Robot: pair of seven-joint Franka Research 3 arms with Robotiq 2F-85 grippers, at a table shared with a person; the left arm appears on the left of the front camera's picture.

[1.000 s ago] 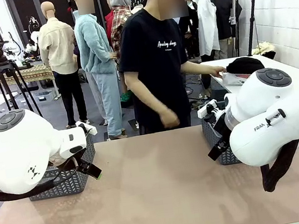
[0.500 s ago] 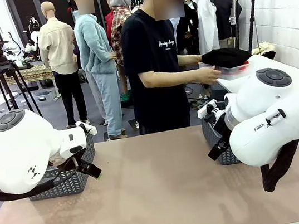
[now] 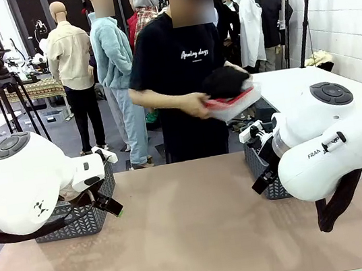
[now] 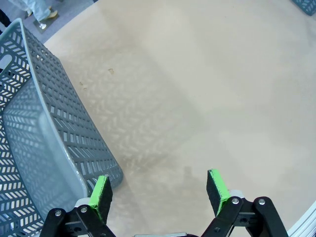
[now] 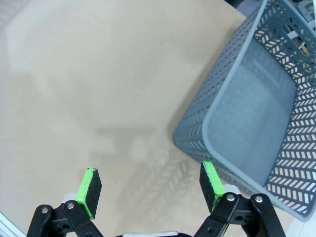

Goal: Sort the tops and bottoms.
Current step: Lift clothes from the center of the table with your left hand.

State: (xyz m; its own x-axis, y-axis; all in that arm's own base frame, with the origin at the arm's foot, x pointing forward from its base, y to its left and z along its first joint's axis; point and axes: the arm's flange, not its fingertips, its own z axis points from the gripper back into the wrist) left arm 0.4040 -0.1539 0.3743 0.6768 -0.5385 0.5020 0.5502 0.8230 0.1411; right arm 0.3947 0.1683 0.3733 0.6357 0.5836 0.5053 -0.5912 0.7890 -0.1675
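Tan table (image 3: 196, 235), left basket (image 3: 78, 224) at nine o'clock, right basket (image 3: 273, 192) at three.
Person at twelve o'clock holds a clear plastic box of clothes (image 3: 234, 102), black garment (image 3: 224, 80) on top; left gripper (image 4: 158, 185) and right gripper (image 5: 148, 185) gape wide, empty.

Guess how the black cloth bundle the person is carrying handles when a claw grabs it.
Probably floppy: the black cloth bundle mounds, crumpled, atop the clear plastic box of red and white things. Likely light: the person's hand supports the whole pile. A pinch may lift only a fold.
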